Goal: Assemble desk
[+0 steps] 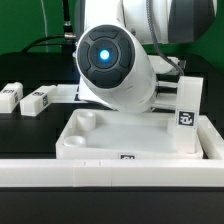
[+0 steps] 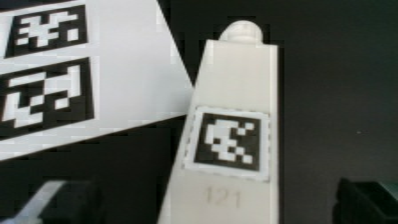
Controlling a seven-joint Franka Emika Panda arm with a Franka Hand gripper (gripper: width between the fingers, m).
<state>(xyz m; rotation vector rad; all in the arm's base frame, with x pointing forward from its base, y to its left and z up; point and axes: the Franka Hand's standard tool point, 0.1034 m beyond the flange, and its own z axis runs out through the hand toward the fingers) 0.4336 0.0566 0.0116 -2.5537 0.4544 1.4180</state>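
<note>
Desk panel [image 1: 110, 135] lies flat near the worktop's camera-side edge, just behind the border rail [image 1: 50, 168]. We see an upright leg [image 1: 187, 105] at the panel's end on the exterior view's right. A second leg [image 1: 38, 100] and third leg [image 1: 9, 97] lie flat toward the exterior view's left. In the wrist view a tagged leg [image 2: 228, 110] lies beside the marker board [image 2: 71, 80], with the fingers [image 2: 50, 200] apart on either side, nothing clamped.

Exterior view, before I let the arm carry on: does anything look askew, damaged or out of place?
Nothing stands out. The large white rimmed plastic panel lies flat and looks intact, one small white tag-marked block leg stands upright at its corner on the exterior view's right, and two more legs lie beside it.
</note>
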